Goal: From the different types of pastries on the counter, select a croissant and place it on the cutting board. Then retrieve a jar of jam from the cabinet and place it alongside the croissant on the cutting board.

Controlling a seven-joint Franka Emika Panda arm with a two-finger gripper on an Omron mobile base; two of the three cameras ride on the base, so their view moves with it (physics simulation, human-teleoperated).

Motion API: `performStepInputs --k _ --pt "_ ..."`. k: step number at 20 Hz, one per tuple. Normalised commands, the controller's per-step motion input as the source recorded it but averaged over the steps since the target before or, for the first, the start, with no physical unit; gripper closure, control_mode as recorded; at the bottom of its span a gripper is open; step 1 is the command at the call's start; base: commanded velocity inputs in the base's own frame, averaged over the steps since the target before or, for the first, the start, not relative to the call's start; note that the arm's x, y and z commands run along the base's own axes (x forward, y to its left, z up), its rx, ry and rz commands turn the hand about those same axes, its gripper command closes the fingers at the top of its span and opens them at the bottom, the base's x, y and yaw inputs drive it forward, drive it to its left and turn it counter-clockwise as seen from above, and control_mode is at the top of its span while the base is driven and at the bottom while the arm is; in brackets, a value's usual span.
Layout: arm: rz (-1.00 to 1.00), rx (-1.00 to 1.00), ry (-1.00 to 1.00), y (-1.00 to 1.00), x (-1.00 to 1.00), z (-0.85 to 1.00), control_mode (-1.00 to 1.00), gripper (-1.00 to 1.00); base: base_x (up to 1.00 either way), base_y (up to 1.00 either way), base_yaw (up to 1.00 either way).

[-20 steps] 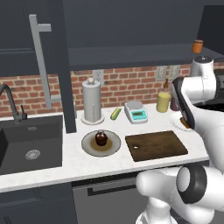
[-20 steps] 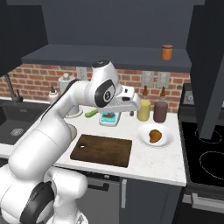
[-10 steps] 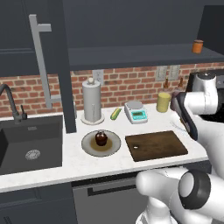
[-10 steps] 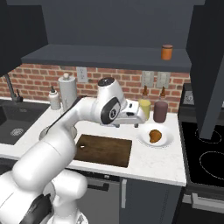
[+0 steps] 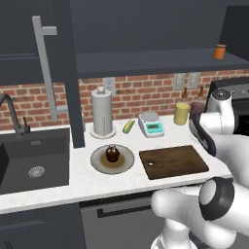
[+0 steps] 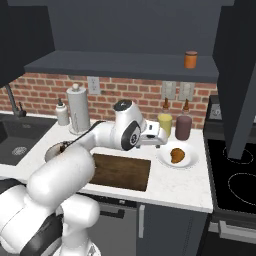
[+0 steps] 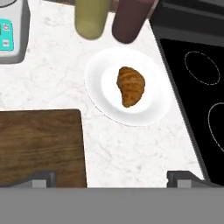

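The white robot arm (image 6: 107, 135) is swinging to its right, away from the small grey kitchen scale (image 5: 151, 124) and over toward the round white plate (image 6: 176, 155). Its head is lower now than a moment ago. The wide-open gripper (image 7: 111, 176) now hangs above the counter, with the golden-brown croissant (image 7: 130, 85) on the plate just ahead of its fingertips (image 7: 43, 177).

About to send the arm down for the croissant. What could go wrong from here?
The croissant lies loose on a smooth white plate, so the open jaws might push it sideways instead of gripping. The yellow jar and dark red jar stand close beyond the plate, so a descent that overshoots could knock them.
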Motion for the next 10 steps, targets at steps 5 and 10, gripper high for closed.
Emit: performStepInputs --k 5,10 --pt "0.0 0.01 0.07 -0.5 0.33 0.0 -1.0 -1.0 0.0 0.0 0.0" --pt "0.0 0.03 0.11 -0.46 0.33 0.0 -1.0 -1.0 0.0 0.0 0.0"
